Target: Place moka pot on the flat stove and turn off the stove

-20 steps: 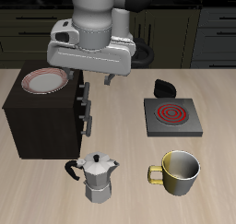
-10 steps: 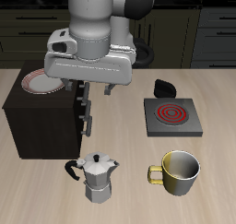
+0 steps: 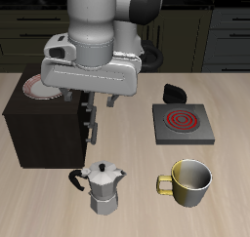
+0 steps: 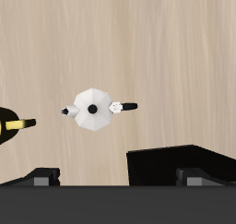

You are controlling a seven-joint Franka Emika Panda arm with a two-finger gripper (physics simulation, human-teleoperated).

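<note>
The table (image 3: pixel 137 197) carries everything. The cabinet (image 3: pixel 44 124) stands far back on one side, with a plate (image 3: pixel 47 86) on top. The stove (image 3: pixel 182 123) lies flat on the other side, its red rings showing and its black knob (image 3: pixel 176 92) at the far edge. Nearer the front edge stand the mug (image 3: pixel 189 181) and the pot (image 3: pixel 102 187), side by side but apart.

The gripper (image 3: pixel 103 105) hangs high beside the cabinet's front, holding nothing. Its fingers (image 3: pixel 89 111) point down with a gap between them, so the jaws stand apart.

The relation that matters is that the pot sits nearer the front edge than the gripper and well below it, almost straight ahead. The wrist view shows the pot (image 4: pixel 92 109) close to its middle, so little sideways shift seems needed. The long axis runs spout to handle (image 4: pixel 127 106), across that view. The handle in the exterior view (image 3: pixel 76 180) points toward the cabinet side.

My judgement is that the task has barely begun. The next move is a descent forward onto the pot, which stands well apart from the stove.
</note>
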